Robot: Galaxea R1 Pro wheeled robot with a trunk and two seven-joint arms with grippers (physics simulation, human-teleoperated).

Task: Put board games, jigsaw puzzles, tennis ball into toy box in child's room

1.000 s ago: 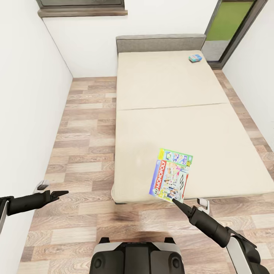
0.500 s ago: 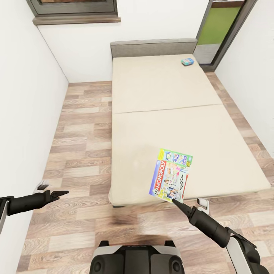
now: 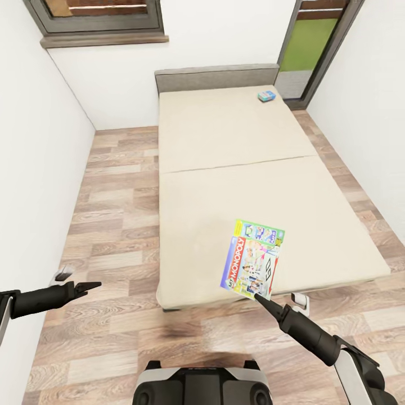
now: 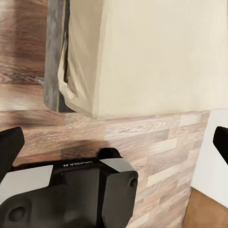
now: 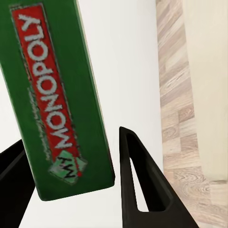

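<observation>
Both arms are matte black and taper toward slim, pointed black fingers. The right arm (image 3: pixel 315 337) thickens into ribbed black segments, then a white and grey link near the shoulder. The left arm (image 3: pixel 39 299) ends at a white-edged link. The base (image 3: pixel 202 385) is glossy black with silver-grey panels; small lettering on it is unreadable.
</observation>
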